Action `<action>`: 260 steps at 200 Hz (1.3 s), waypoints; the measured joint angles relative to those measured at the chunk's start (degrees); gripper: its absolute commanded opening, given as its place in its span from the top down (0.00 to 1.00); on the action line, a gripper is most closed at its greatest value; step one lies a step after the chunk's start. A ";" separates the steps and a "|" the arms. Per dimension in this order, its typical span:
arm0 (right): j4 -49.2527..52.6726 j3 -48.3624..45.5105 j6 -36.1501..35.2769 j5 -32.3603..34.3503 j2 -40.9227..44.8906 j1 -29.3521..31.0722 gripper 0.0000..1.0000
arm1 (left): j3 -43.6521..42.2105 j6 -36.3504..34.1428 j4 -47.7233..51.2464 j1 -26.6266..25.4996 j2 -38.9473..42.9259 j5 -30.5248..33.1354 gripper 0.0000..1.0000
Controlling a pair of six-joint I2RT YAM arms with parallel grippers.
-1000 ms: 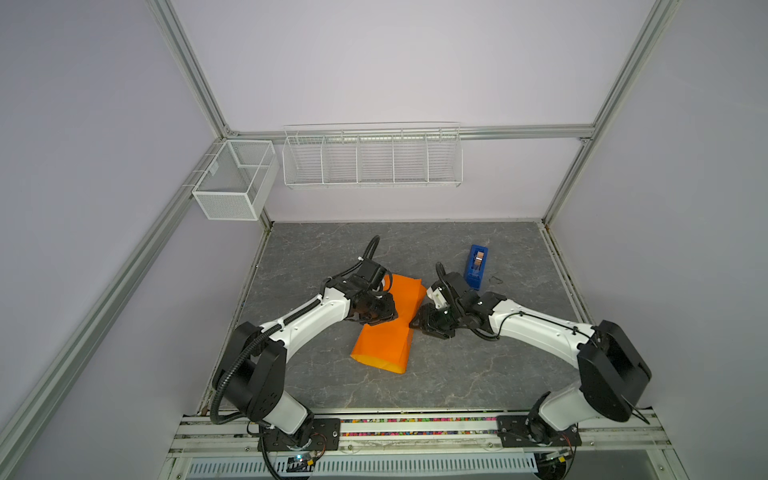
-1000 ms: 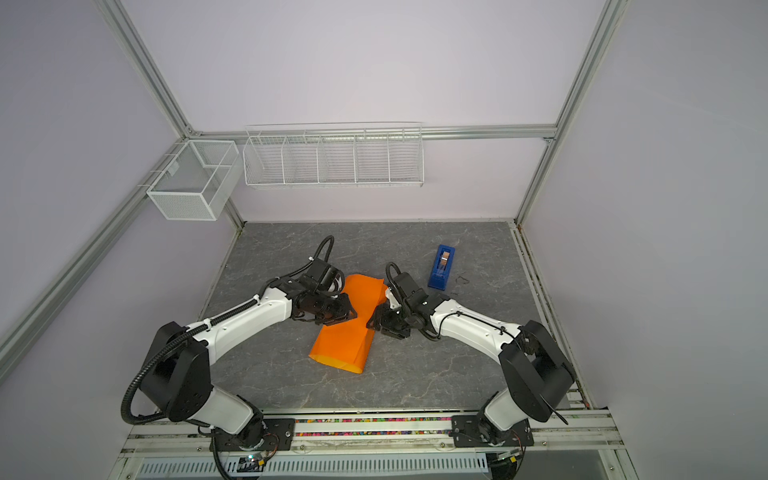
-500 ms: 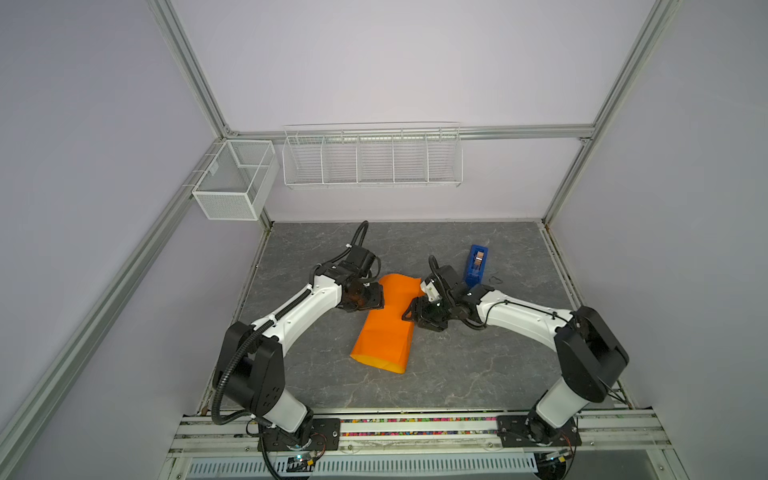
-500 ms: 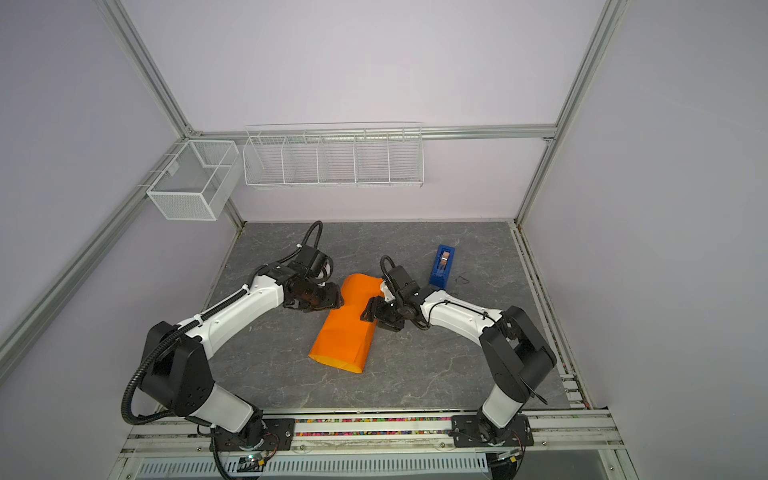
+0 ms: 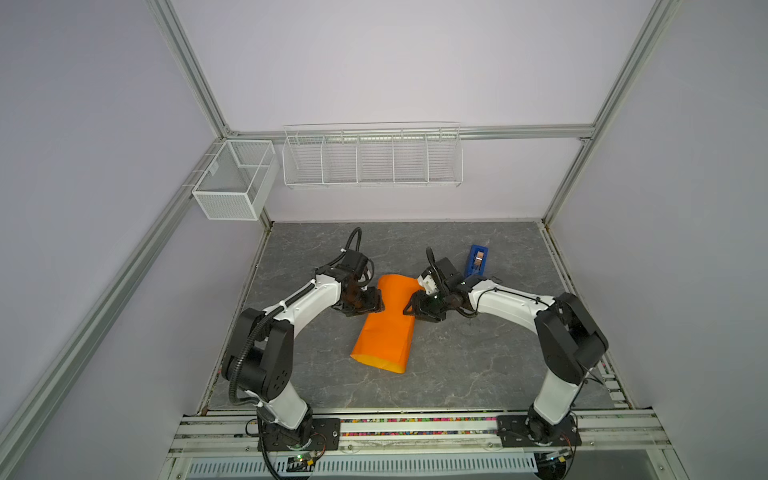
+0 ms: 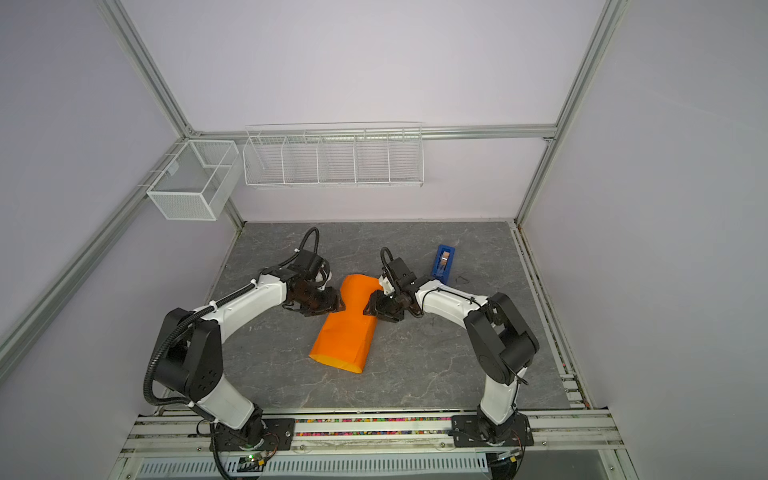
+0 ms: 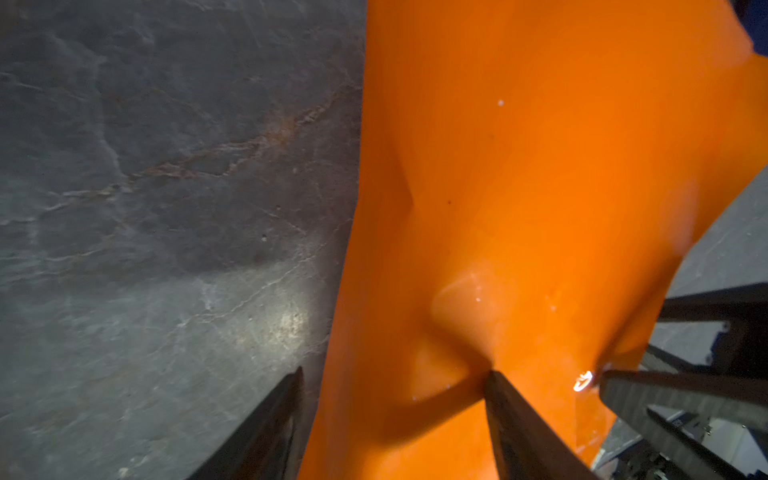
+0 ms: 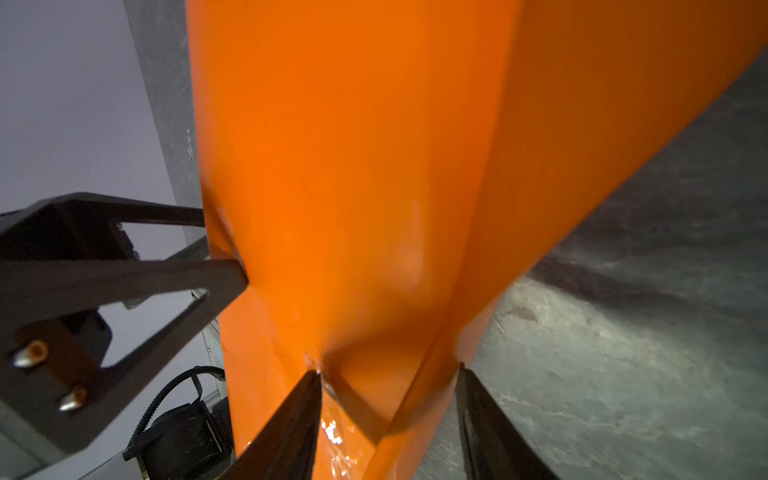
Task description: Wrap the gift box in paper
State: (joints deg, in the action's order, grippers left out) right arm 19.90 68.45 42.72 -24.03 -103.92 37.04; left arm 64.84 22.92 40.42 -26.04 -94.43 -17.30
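The orange paper [image 5: 386, 328] [image 6: 347, 332] lies as a flattened tube on the grey table. No gift box is in sight. My left gripper [image 5: 376, 301] [image 6: 338, 303] is at the tube's left edge. In the left wrist view its jaws [image 7: 395, 374] stand apart: one fingertip dents the paper [image 7: 540, 166], the other hangs over bare table. My right gripper [image 5: 411, 307] [image 6: 370, 309] is at the opposite edge. Its jaws [image 8: 387, 370] straddle a side fold of the paper [image 8: 353, 145], apart, both tips touching it.
A bright blue tape dispenser [image 5: 478, 260] [image 6: 444, 262] stands behind the right arm. A long white wire rack [image 5: 372, 158] hangs on the back wall and a white mesh basket [image 5: 235, 183] on the left frame. Bare grey table lies in front of the paper.
The left gripper left the paper's top, swung out to the left, came back to its left edge and opened wider. The right gripper moved in onto the right edge and narrowed a little.
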 measured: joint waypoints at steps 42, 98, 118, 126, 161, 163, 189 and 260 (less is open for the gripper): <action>3.72 3.45 -5.14 -0.59 -1.79 -2.82 0.53 | -0.79 4.15 -3.72 -0.61 -0.09 -3.30 0.33; 6.93 8.02 -10.05 -2.99 -4.07 -8.31 0.57 | 2.19 9.57 -7.32 -3.37 -4.81 -4.15 0.34; 7.87 11.43 -11.47 -3.48 -6.78 -9.84 0.57 | 4.22 10.91 -7.67 -3.98 -6.60 -3.91 0.34; 8.31 12.87 -11.93 -3.87 -7.82 -10.32 0.57 | 4.81 11.13 -7.82 -4.00 -7.26 -3.82 0.34; 10.10 19.74 -13.66 -4.55 -12.87 -11.82 0.57 | 9.92 11.54 -7.19 -3.89 -10.64 -2.64 0.35; 10.21 20.04 -13.66 -4.55 -13.07 -11.87 0.57 | 10.19 11.52 -7.13 -3.87 -10.80 -2.62 0.35; 11.58 24.30 -14.73 -4.61 -15.67 -13.31 0.57 | 14.43 11.30 -6.64 -3.32 -13.66 -2.01 0.35; 14.19 17.14 -16.63 -4.48 -7.78 -14.34 0.37 | 9.05 10.67 -6.45 -3.23 -7.39 -0.59 0.32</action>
State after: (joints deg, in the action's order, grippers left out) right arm 34.09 85.58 26.09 -28.51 -111.70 22.70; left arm 73.89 33.58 33.98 -29.28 -101.82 -17.89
